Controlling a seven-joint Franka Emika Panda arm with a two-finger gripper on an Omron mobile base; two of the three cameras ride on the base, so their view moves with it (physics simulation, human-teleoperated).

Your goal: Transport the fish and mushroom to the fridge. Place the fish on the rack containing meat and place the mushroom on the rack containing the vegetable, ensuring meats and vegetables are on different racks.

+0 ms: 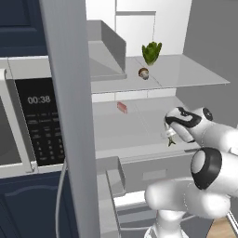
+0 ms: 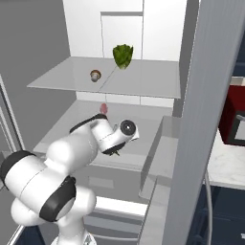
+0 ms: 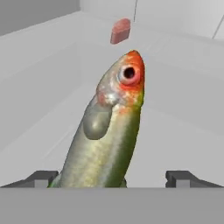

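One fish point(image 3: 109, 140) fills the centre of the hand view: a slim body with olive-green scaled flanks, a paler grey belly and gill cover, an orange-red head and one round dark eye. It lies between the two dark fingertips point(image 3: 41, 178), which stand far apart at the lower left and lower right of that view, only the right one with a clear gap to the fish; the gripper point(image 3: 116, 179) is spread wide and clamps nothing. Its tail end peeks out below the hand at centre right of the left base view, over the lower fridge rack point(image 1: 139, 135). One piece of red meat point(image 3: 120, 30) sits farther back on that rack. On the upper rack point(image 1: 195, 74), one brown-capped mushroom point(image 1: 143, 73) rests near one leafy green vegetable point(image 1: 151, 52).
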